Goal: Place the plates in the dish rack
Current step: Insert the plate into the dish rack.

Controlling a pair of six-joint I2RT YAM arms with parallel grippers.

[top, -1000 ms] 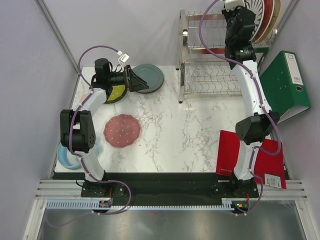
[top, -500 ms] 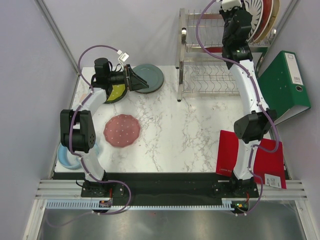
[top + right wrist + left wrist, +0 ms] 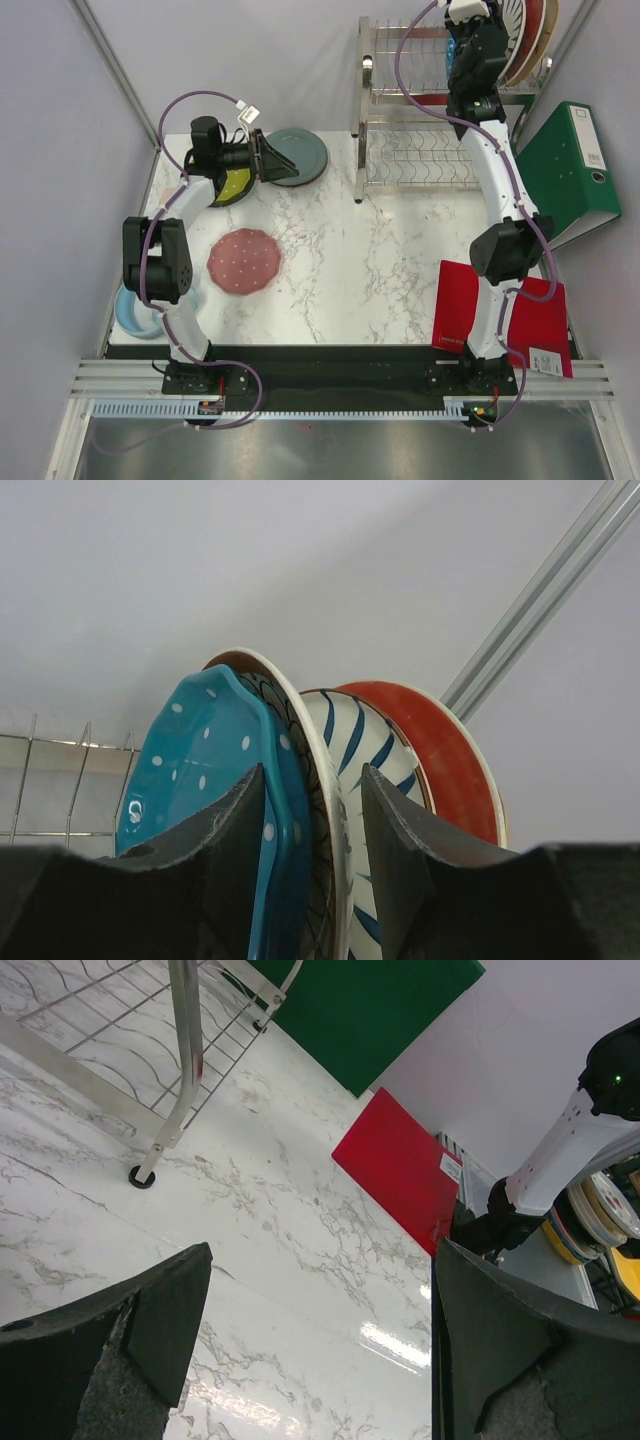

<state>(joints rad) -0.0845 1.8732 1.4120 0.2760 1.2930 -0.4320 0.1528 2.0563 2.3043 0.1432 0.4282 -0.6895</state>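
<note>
At the left of the overhead view three plates are not yet loaded: the lime plate (image 3: pixel 235 187), half hidden under the left arm, the pink plate (image 3: pixel 244 261) below it, and the grey-blue plate (image 3: pixel 305 150), all flat on the surface (image 3: pixel 350 260). The left tool (image 3: pixel 272 160) stands fully spread and empty high above the grey-blue plate's left part. We judge that a plate lying flat on smooth marble may skate away from a finger that tries to get under it, or be shoved into the lime one. Further right, at the upper tier of the dish rack (image 3: pixel 400 150), the right tool (image 3: pixel 312 780) is about half parted and straddles the rims of the teal plate (image 3: pixel 190 770) and the dark-patterned plate (image 3: pixel 285 705) behind it. We cannot tell whether a pad touches either rim. The teal plate stands in the rack close against its neighbour, with the blue-striped plate (image 3: pixel 350 740) and the red plate (image 3: pixel 440 760) crowded to the right. If the fingers pull back crooked, we fear they could drag the teal plate from its slot or tip the row, and a fall from that height could break a plate.
</note>
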